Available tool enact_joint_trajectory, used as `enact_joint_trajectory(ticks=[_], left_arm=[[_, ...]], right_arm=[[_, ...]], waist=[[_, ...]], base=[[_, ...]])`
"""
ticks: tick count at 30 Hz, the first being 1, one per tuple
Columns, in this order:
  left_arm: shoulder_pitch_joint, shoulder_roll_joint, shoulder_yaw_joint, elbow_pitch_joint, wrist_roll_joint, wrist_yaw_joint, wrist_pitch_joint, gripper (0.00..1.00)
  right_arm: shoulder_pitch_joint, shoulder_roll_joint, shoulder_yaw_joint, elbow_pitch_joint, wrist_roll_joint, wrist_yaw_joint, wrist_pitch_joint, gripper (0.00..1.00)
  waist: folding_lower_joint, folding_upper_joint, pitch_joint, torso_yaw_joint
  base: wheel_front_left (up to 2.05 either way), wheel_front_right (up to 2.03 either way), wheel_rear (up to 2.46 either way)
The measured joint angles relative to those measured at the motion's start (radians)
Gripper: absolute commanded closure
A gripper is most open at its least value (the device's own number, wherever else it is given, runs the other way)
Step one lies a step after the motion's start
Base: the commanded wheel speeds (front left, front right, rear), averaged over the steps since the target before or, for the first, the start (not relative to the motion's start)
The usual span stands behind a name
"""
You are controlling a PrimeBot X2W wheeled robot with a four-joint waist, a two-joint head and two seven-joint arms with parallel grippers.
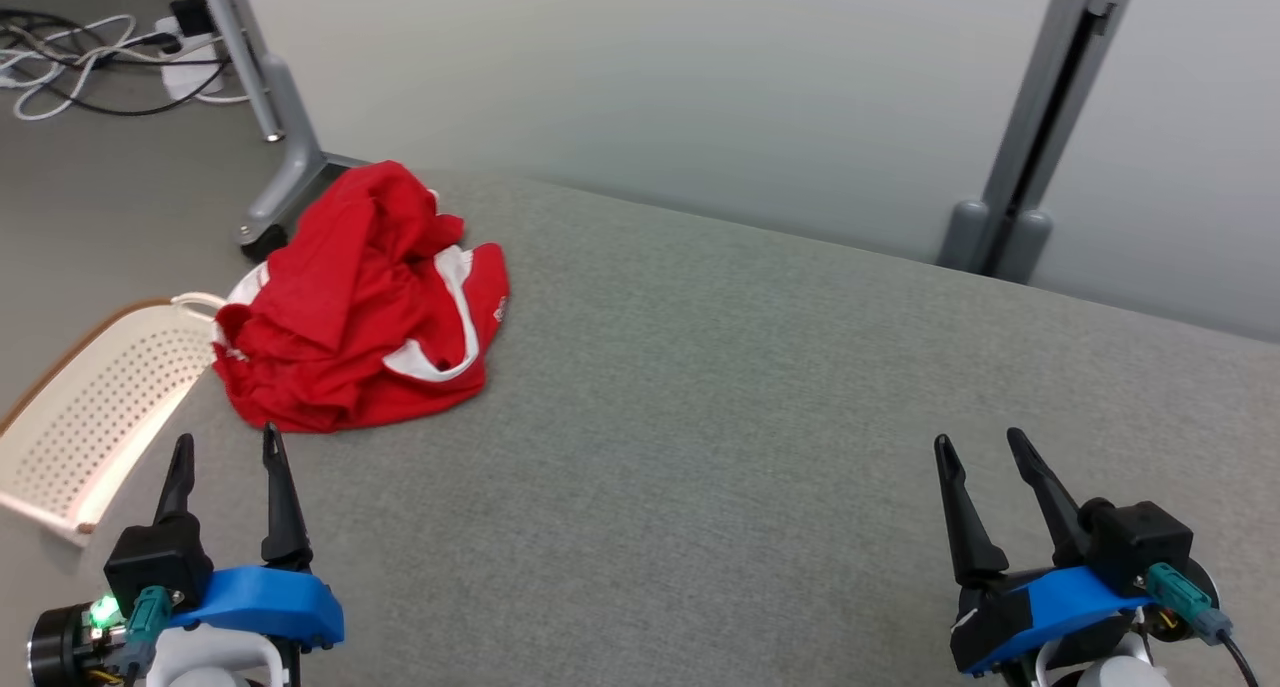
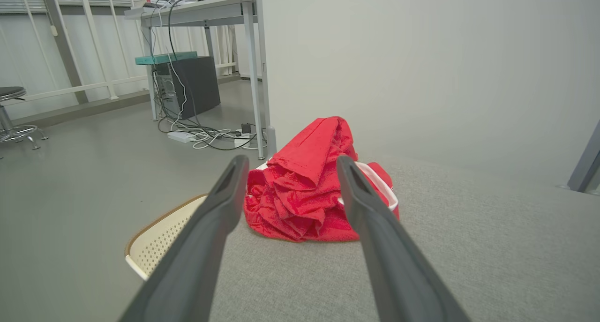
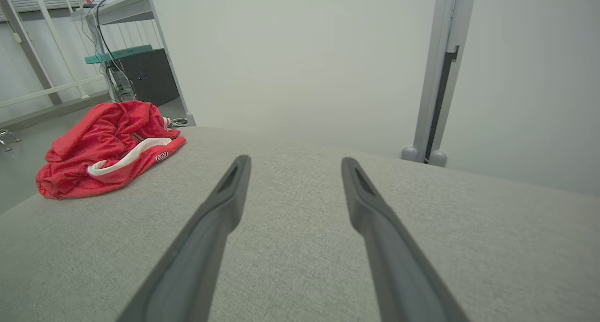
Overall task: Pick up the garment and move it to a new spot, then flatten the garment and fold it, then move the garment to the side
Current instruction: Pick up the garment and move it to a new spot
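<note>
At the near edge of the grey table (image 1: pixel 750 417), two end effectors, each with two long dark fingers, hover well above the cloth surface. One garment, one table and one basket are present. The left end effector (image 1: pixel 227 435) has its jaws spread wide apart and empty, touching nothing. The right end effector (image 1: pixel 978 437) is likewise fully spread and empty, with bare table between its fingers in the right wrist view. The garment (image 1: pixel 350 307), red with white trim, lies crumpled in a single heap at the table's left edge near the far corner. It sits close ahead of the left end effector, slightly to that end effector's right, and apart from the fingertips. In the left wrist view it appears framed between the two fingers. It lies well apart from the right end effector, far across the table to its left. The perforated cream basket (image 1: pixel 100 397) stands off the table's left edge, beside the heap. Whether cloth and basket touch cannot be told.
</note>
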Motion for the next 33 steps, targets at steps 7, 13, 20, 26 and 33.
enact_joint_trajectory(ticks=[7, 13, 20, 26, 33], left_arm=[[0.019, 0.018, 0.024, -0.030, -0.011, 0.015, 0.000, 0.00], [0.037, 0.030, 0.030, -0.048, -0.018, 0.026, 0.002, 0.00], [0.039, 0.028, 0.033, -0.068, -0.030, 0.036, 0.005, 0.00], [0.007, 0.044, 0.053, -0.066, -0.052, 0.034, 0.003, 0.00], [-0.155, 0.095, 0.096, -0.086, -0.089, 0.030, 0.009, 0.00]], right_arm=[[-0.003, 0.000, 0.008, 0.012, 0.000, 0.000, -0.007, 0.00], [-0.015, 0.000, 0.018, 0.025, 0.002, 0.000, -0.009, 0.00], [-0.021, 0.000, 0.026, 0.029, 0.003, 0.000, -0.012, 0.00], [-0.039, 0.000, 0.015, 0.011, -0.015, 0.000, -0.008, 0.00], [-0.082, 0.000, -0.012, -0.057, -0.076, 0.000, 0.016, 0.00]], waist=[[-0.0001, 0.0000, 0.017, 0.108], [0.0000, 0.0000, 0.032, 0.162], [-0.0001, 0.0000, 0.045, 0.167], [0.0000, 0.0000, 0.087, 0.118], [0.0000, 0.0001, 0.191, 0.016]], base=[[0.00, 0.00, 0.00], [0.00, 0.00, 0.00], [0.00, 0.00, 0.00], [0.00, 0.00, 0.00], [0.00, 0.00, 0.00]])
